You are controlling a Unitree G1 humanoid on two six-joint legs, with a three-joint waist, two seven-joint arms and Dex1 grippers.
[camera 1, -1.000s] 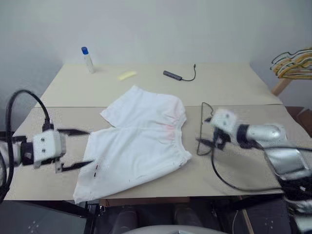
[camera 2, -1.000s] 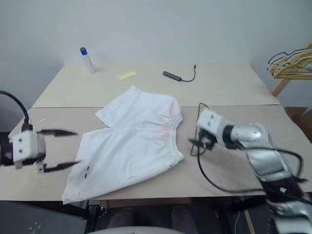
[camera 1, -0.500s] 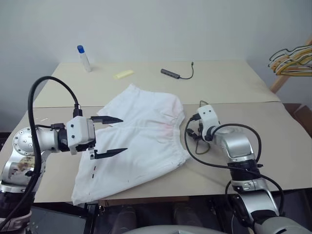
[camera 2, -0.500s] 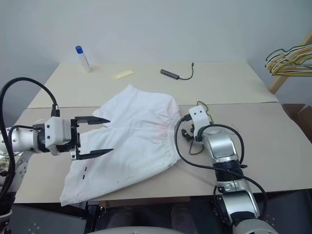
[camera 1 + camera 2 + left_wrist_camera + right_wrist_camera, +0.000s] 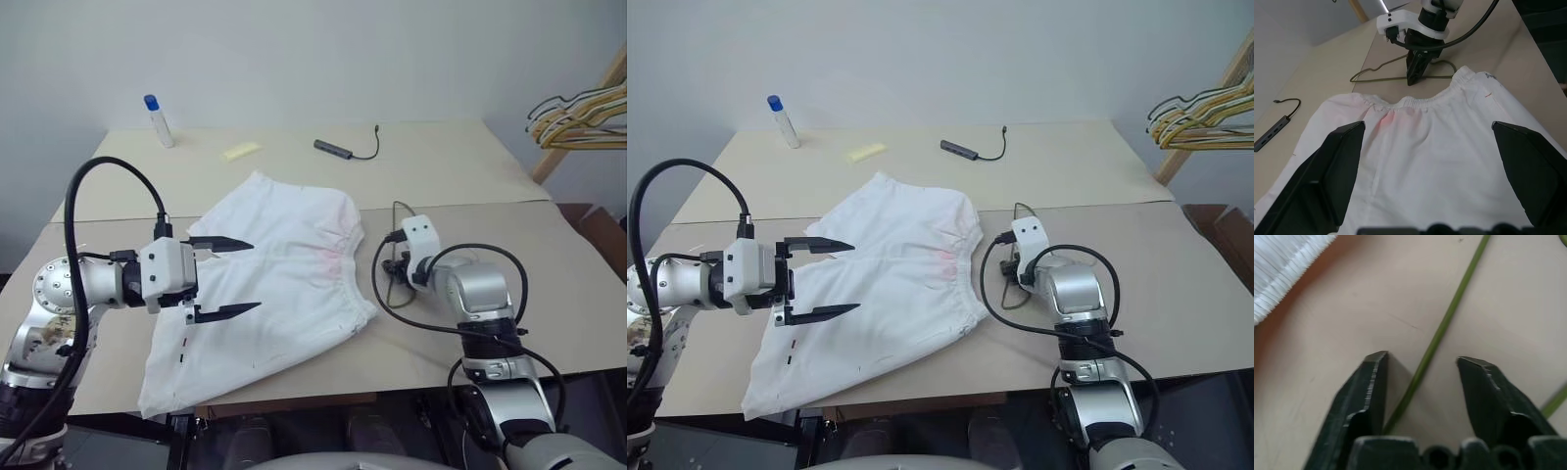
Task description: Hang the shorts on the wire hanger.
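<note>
The white shorts lie flat on the table, their gathered waistband toward the wire hanger. That thin olive-grey hanger rests on the tabletop just right of the waistband. My left gripper hovers open above the left leg of the shorts, its fingers spread wide over the cloth. My right gripper points down at the table with the hanger wire running between its fingertips; the jaws stand apart from the wire. The left wrist view also shows the right gripper on the hanger.
A bottle with a blue cap, a yellow strip and a dark adapter with a cable lie at the back of the table. Bunched yellow and dark hangers hang beyond its right edge.
My left gripper has come in from the left to above the shorts. My right gripper has sunk and tipped down onto the hanger wire. The head view has shifted too.
</note>
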